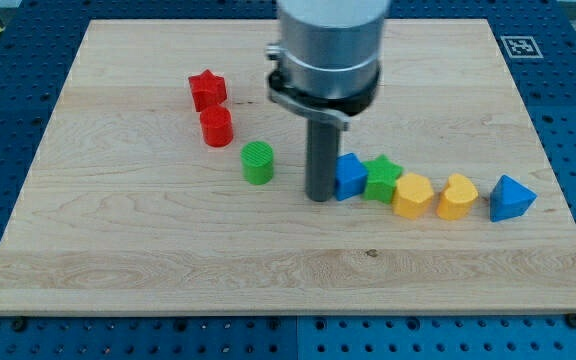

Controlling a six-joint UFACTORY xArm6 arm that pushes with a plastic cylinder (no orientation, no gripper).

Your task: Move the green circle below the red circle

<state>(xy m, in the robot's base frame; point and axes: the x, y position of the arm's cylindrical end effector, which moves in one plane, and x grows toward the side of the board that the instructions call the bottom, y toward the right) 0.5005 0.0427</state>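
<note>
My tip (319, 197) rests on the wooden board (118, 250), bare and holding nothing, touching the blue block (350, 176) at its 9 o'clock. Green circle (258, 162) lies near at 10 o'clock, at 4 o'clock of the red circle (216, 127).

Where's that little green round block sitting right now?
The green circle sits near the board's middle, just below and to the view's right of the red circle. My tip stands apart from it on the view's right, beside a blue block.
</note>
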